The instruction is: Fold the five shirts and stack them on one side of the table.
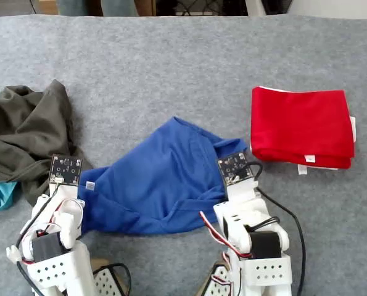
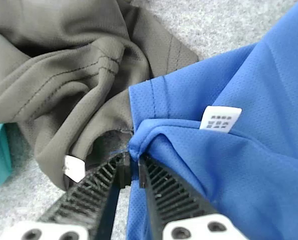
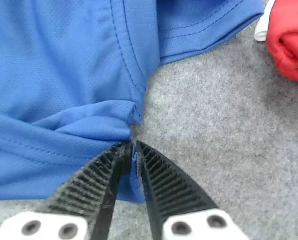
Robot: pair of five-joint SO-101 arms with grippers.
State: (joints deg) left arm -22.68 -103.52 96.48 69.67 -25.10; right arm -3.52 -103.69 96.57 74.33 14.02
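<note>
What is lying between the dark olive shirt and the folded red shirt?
The blue shirt, crumpled in the middle, lies between the olive shirt and the red shirt; the high view shows it.

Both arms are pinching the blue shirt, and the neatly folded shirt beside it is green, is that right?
Not quite. The folded shirt is red, not green, as the high view shows. The left gripper and right gripper do both pinch the blue shirt.
</note>
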